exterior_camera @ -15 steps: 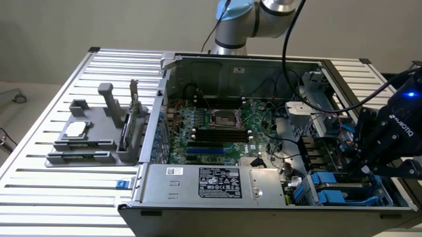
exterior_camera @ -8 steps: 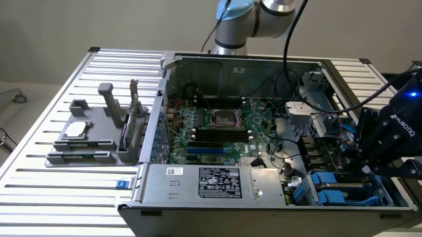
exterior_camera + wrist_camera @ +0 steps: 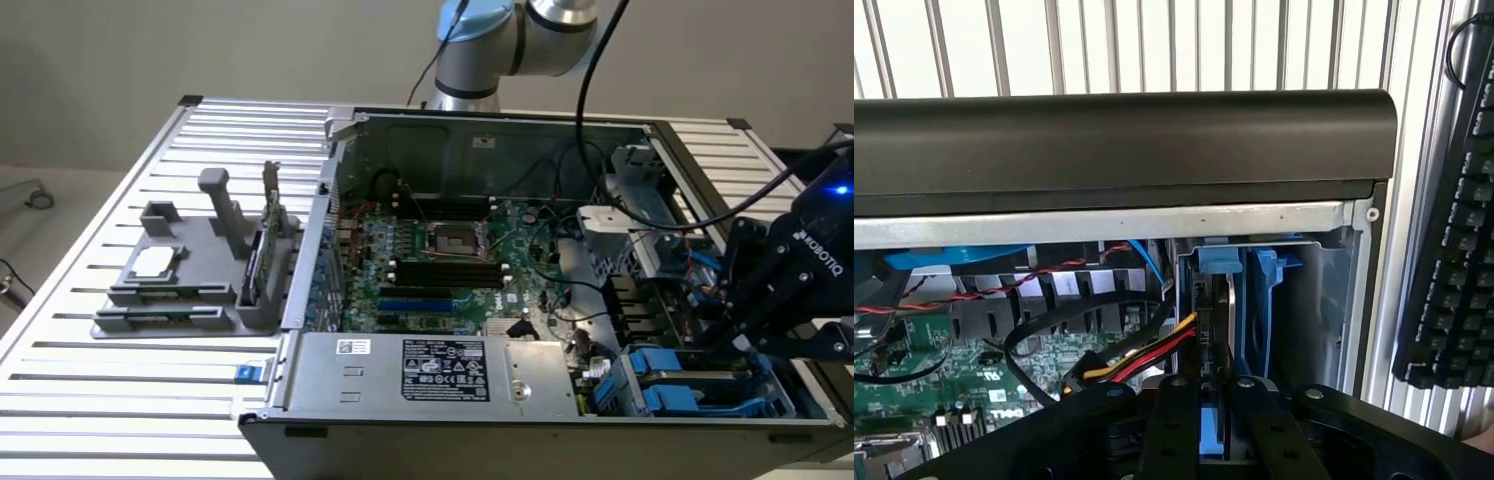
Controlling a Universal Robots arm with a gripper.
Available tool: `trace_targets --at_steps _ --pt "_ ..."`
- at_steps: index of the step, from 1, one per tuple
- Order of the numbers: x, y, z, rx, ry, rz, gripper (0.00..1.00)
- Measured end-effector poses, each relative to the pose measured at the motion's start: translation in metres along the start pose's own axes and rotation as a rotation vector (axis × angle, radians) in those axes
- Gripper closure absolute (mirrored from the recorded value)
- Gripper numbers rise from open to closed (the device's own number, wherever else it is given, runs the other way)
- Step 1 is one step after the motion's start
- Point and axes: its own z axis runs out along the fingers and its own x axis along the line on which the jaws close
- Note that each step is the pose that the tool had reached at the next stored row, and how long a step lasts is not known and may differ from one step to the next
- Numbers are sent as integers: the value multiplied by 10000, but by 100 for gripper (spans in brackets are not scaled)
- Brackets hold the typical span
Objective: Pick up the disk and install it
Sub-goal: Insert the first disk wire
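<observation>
**anon_builder:** so where's the disk (image 3: 1211, 440) relative to you right now?

**me (the arm):** Clamped in my gripper (image 3: 1212, 415), fingers (image 3: 1172, 425) pinched on its blue-framed edge. It stands on edge, long axis running straight away from me toward 12 o'clock, into the drive bay (image 3: 1254, 300) at the case (image 3: 441, 425) corner.

**anon_builder:** lined up?

**me:** Looks like it, my guess anyway. The bay's blue rails sit dead ahead, the yellow-red cable (image 3: 1144, 355) just off at 10 o'clock. From outside, I'm over the case's corner at the exterior view's right (image 3: 761, 310).
</observation>
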Motion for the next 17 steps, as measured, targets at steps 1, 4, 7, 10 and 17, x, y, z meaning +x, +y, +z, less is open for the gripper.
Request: trace_targets --at_steps 1,4,7,10,17 --pt "0 6 -2 15 -2 0 84" --pt "1 24 -5 49 -3 -2 84" --pt "2 29 -4 75 -3 -2 84" --pt "1 30 -3 90 -6 -4 84" --pt "2 31 0 132 -4 -3 84"
